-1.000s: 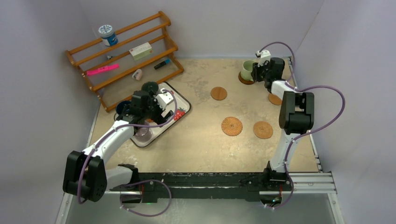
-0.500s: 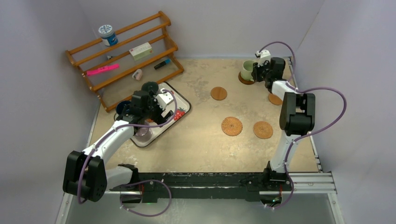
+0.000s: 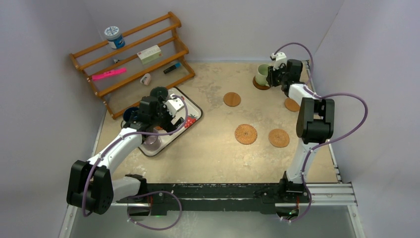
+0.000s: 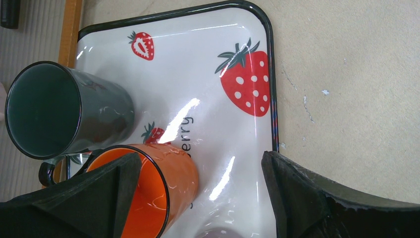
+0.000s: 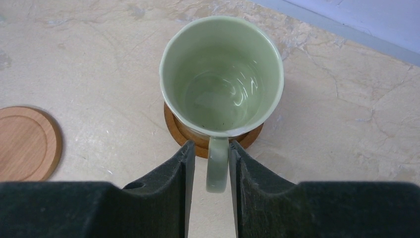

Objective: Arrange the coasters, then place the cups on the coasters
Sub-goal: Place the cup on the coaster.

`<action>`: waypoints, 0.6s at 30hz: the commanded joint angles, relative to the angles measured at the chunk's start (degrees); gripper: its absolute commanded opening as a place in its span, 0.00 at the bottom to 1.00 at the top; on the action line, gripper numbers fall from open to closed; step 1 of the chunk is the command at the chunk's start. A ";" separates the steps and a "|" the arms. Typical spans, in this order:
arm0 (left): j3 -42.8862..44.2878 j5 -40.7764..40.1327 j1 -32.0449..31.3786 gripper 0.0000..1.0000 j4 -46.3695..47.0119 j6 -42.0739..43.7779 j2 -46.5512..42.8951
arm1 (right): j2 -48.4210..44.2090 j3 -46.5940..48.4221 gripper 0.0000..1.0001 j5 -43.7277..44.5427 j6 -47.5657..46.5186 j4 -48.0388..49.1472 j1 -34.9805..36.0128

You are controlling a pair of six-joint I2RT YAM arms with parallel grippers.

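Observation:
The pale green cup (image 5: 222, 74) stands upright on a brown coaster (image 5: 185, 136) at the far right of the table (image 3: 208, 144). My right gripper (image 5: 212, 148) straddles its handle (image 5: 218, 163), open a little: the right finger touches it and a thin gap shows on the left. Three more coasters (image 3: 232, 99) (image 3: 279, 138), one of them wicker (image 3: 246, 134), lie bare; another (image 3: 291, 105) is half hidden by the right arm. My left gripper (image 4: 198, 163) hangs wide open over the strawberry tray (image 4: 198, 64), one finger above the orange cup's (image 4: 173, 173) rim. The dark grey-green cup (image 4: 64, 114) stands beside it.
A purple-grey cup (image 3: 151, 144) stands on the tray's near end and a dark blue cup (image 3: 130, 114) sits left of the left arm. A wooden rack (image 3: 133, 59) with a lidded jar (image 3: 114, 37) and small items fills the back left. Walls close in on three sides.
The right gripper's wrist has shifted very slightly by the green cup. The left arm and the cups on the tray have not moved.

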 commanded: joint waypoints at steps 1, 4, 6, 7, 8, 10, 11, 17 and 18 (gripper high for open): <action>0.96 1.17 0.61 1.00 0.33 -0.46 -0.24 | -0.66 2.25 0.35 0.68 -1.10 -1.59 0.30; 0.97 1.19 0.61 1.00 0.29 -0.50 -0.33 | 0.01 2.56 0.35 0.72 -1.33 -1.87 0.30; 0.97 1.19 0.61 1.00 0.25 -0.48 -0.37 | 0.47 2.82 0.35 0.77 -1.37 -2.16 0.30; 0.97 1.24 0.61 1.00 0.17 -0.48 -0.37 | 0.52 2.82 0.35 0.80 -1.41 -2.20 0.34; 0.97 1.26 0.61 1.00 0.18 -0.48 -0.45 | 0.53 2.80 0.34 0.81 -1.49 -2.21 0.30; 0.97 1.28 0.61 1.00 0.16 -0.48 -0.38 | 0.38 2.71 0.32 1.00 -1.51 -2.30 0.30; 0.97 1.28 0.61 1.00 0.16 -0.48 -0.33 | 0.36 2.73 0.31 1.21 -1.60 -2.34 0.30; 1.06 1.37 0.61 1.00 0.20 -0.49 -0.28 | 0.36 2.57 0.27 1.43 -2.15 -2.91 0.30; 0.99 1.45 0.61 1.00 0.17 -0.48 -0.28 | 0.40 2.55 0.27 1.43 -2.22 -2.98 0.32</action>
